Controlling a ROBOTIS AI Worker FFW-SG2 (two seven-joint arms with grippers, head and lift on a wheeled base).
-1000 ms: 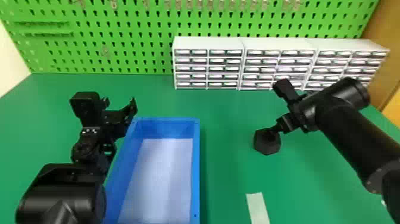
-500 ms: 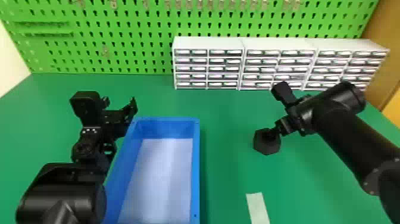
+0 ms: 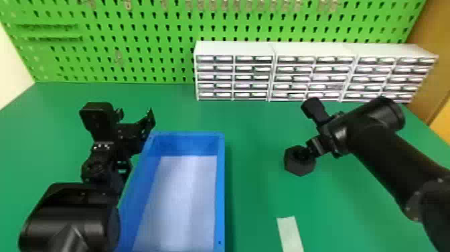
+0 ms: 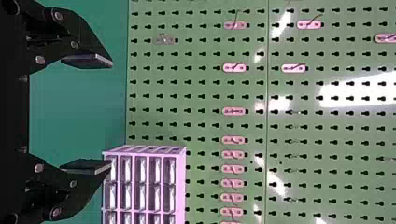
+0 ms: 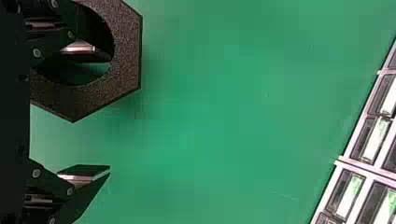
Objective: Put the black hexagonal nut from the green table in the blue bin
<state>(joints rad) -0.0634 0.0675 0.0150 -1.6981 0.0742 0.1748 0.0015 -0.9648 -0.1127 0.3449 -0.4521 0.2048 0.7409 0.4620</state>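
The black hexagonal nut (image 3: 299, 166) is seen on the green table (image 3: 254, 120), right of the blue bin (image 3: 220, 197), its hole overlapped by one finger of the widely spread right gripper (image 3: 310, 151), while the left gripper (image 3: 135, 117) is held open near the bin.

Smooth black rounded arms (image 3: 385, 150) carry black fingers (image 3: 150, 120) with silvery screws (image 4: 58, 16).
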